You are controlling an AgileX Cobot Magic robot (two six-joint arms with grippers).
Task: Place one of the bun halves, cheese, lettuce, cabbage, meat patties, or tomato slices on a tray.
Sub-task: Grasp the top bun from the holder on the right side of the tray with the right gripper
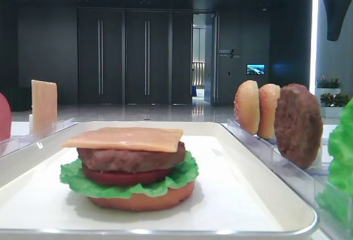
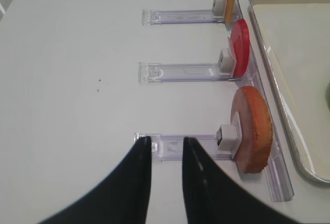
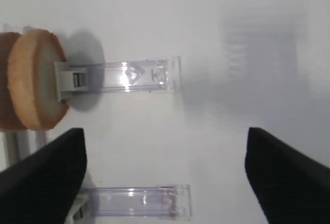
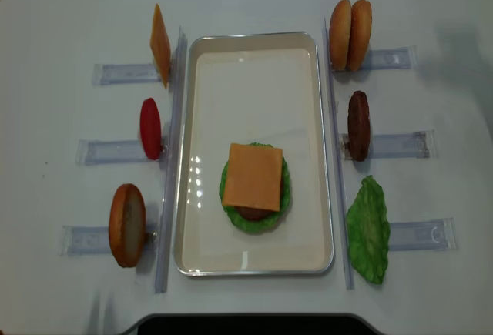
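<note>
Bun halves [image 4: 350,35] stand on edge in far-right rack beside tray [image 4: 323,150]; likely light, stiff, glossy-slick, so pinch across the rim; right gripper [image 3: 165,177] spread wide, empty; left gripper [image 2: 166,152] nearly together, empty.

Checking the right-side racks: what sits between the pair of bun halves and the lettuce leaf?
One meat patty stands between the bun halves and lettuce, per the overhead view.
</note>
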